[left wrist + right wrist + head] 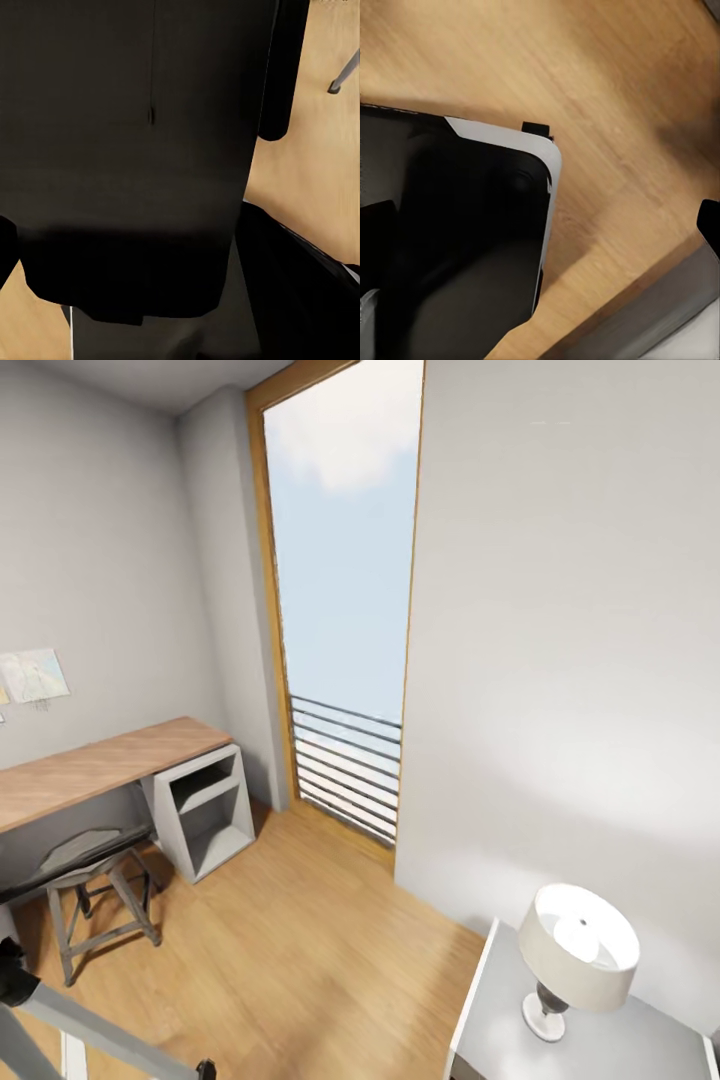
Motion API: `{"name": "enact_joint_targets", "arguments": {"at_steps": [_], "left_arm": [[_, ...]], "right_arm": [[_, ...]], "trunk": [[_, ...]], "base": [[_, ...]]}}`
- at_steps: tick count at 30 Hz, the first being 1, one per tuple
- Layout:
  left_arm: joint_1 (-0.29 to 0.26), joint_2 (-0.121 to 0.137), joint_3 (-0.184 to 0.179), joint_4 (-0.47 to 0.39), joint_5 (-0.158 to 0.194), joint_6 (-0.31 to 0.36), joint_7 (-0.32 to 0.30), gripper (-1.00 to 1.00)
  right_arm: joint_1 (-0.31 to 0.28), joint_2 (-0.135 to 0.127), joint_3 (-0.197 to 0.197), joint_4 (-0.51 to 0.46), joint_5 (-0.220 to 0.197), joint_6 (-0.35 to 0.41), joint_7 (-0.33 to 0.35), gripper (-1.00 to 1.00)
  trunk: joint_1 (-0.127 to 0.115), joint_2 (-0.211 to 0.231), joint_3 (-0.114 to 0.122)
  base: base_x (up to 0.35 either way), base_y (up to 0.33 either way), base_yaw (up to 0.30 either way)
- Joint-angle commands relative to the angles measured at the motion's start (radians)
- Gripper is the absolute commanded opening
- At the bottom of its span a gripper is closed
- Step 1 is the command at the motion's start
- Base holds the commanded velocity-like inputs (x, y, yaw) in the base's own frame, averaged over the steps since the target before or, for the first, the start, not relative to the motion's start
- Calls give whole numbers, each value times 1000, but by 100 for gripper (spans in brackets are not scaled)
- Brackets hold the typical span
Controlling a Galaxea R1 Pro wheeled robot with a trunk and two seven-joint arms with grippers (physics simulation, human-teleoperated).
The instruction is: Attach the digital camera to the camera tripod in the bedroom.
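We see a matt wood plank floor, a smooth wooden desktop at nine o'clock, matt grey walls, and a cloth-like lampshade at five o'clock.

Desk, stool, lamp, window

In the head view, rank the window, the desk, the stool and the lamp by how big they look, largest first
1. window
2. desk, partly cut off by the picture's edge
3 and 4. stool and lamp: they look alike, and the lamp sits nearer the camera, so no firm order.
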Motion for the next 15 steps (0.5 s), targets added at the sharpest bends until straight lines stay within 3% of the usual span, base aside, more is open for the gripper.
{"name": "enact_joint_targets", "arguments": {"at_steps": [1,8,15], "left_arm": [[0,0,-9,0,6,0,1,-100],[0,0,-9,0,6,0,1,-100],[0,0,-9,0,7,0,1,-100]], "right_arm": [[-1,0,2,3,7,-6,2,100],[-1,-2,2,3,7,-7,1,100],[-1,-2,3,3,8,-7,1,100]], "trunk": [[0,-1,0],[0,-1,0],[0,-1,0]], "base": [[121,-61,74],[168,-98,194],[47,-26,266]]}}
